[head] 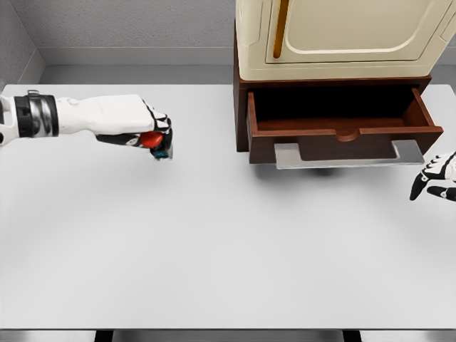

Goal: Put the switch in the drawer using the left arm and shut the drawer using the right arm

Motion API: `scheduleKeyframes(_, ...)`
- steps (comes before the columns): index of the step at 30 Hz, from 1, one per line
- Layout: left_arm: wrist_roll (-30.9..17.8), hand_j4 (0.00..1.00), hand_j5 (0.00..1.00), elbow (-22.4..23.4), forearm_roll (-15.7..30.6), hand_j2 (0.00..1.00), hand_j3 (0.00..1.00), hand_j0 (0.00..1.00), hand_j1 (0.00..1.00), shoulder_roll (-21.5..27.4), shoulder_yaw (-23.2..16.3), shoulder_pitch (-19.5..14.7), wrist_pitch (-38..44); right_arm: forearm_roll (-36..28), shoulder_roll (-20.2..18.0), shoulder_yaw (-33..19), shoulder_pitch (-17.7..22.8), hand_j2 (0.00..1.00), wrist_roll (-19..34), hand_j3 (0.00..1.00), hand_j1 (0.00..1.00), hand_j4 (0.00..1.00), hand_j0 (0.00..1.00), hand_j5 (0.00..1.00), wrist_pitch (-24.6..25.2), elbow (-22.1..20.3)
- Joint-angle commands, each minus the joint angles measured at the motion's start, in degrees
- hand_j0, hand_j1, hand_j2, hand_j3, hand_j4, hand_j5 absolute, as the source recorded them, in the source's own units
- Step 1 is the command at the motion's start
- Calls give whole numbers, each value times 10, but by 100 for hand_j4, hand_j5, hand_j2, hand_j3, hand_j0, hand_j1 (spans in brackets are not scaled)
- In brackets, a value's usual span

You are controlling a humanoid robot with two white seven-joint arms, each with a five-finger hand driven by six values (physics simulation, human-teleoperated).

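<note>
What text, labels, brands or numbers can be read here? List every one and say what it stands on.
None can be read.
The cream cabinet and the open wooden drawer with its grey handle carry no lettering.
The white table is blank.
The red and blue switch held in the left hand is too small and too covered to show any marking.

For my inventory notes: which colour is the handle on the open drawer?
Light grey, on the dark reddish-brown drawer; the handle shows best in the head view.
</note>
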Motion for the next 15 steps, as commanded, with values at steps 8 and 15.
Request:
scheduleKeyframes(8,1,35,35,-1,67,35,35,35,35,-37,3,-25,2,-4,-1,0,0,46,0,46,46,46,46,46,2,-1)
scheduleKeyframes(15,1,35,35,0,104,35,35,35,35,-53,3,-45,2,-3,-15,3,3,46,0,46,46,46,46,46,2,-1)
